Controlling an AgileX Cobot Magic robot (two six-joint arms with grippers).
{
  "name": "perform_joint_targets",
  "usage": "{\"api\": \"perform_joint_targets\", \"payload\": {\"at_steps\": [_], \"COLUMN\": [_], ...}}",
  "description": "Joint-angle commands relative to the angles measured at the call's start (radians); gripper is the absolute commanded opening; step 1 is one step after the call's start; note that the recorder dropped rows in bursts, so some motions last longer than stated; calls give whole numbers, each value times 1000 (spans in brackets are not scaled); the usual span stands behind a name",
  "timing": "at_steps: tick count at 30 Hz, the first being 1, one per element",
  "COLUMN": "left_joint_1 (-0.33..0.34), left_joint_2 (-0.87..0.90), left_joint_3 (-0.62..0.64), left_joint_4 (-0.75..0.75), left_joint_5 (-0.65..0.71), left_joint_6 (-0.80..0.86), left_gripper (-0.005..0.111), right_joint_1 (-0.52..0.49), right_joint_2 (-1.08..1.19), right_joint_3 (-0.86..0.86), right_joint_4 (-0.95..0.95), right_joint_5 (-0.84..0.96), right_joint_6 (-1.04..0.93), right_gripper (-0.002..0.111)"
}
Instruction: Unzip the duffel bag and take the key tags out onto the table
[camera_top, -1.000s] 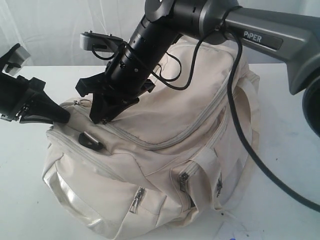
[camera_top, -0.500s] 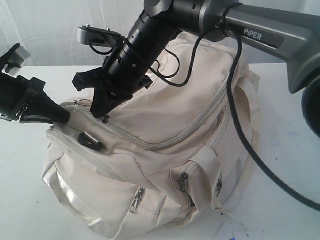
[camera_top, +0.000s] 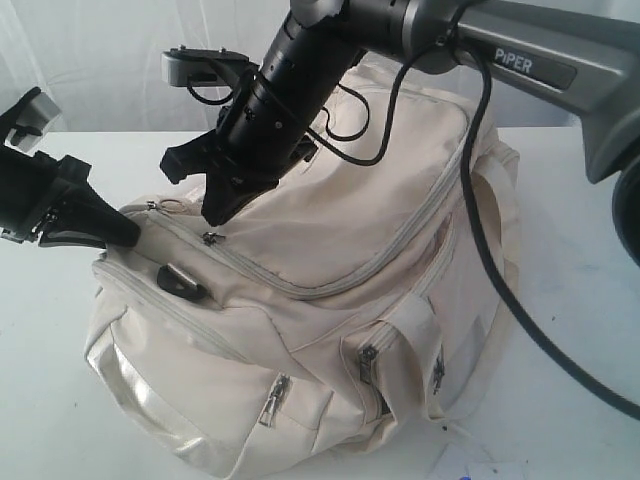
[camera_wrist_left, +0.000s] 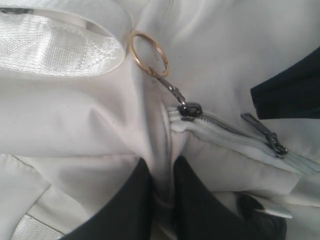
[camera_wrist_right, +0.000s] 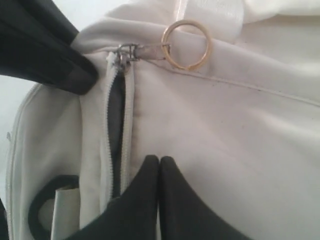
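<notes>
Now, left tool (camera_wrist_left: 162, 169) tight on duffel bag (camera_top: 330, 260) fabric, right tool (camera_wrist_right: 159, 162) closed beside zipper (camera_wrist_right: 129, 115)

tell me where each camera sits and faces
Exterior: off the arms, looking down on the cream fabric duffel bag; left hand and right hand show.
Left wrist: on the left arm, facing the bag's zipper end; black fingers pinch fabric.
Right wrist: on the right arm, same end; shut fingers show.
Both wrist views share the gold metal ring.

Bright, soft light all round; the cream-white fabric duffel bag (camera_top: 350, 260) nearly washes into the flat white tabletop (camera_top: 40, 400) (only faint shadows beneath). Wrist views look slightly soft.
</notes>
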Motion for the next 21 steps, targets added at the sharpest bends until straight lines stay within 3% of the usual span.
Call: {"api": "perform_joint_targets", "payload": {"at_steps": [1, 5, 7, 15, 21], "left_joint_1": [2, 2, 2, 2, 2], "left_joint_2": [-5, -5, -5, -5, -5], "left_joint_3": [-1, -1, -1, -1, -1], "left_joint_4": [-3, 7, 24, 64, 64], "left_joint_5": [29, 53, 74, 124, 122], "left_joint_6": [6, 6, -1, -5, -5], "left_gripper": [0, 0, 0, 0, 0], "right_joint_1": [-3, -3, -3, -1, 14], "right_joint_2": [-30, -19, -15, -15, -15], "right_joint_3": [-6, -4, 0, 33, 35], "right_joint_4": [-8, -8, -8, -3, -1], "right_joint_5": [1, 1, 1, 1, 1], "right_joint_6": [2, 36, 43, 79, 102], "right_gripper": [0, 1, 8, 48, 50]}}
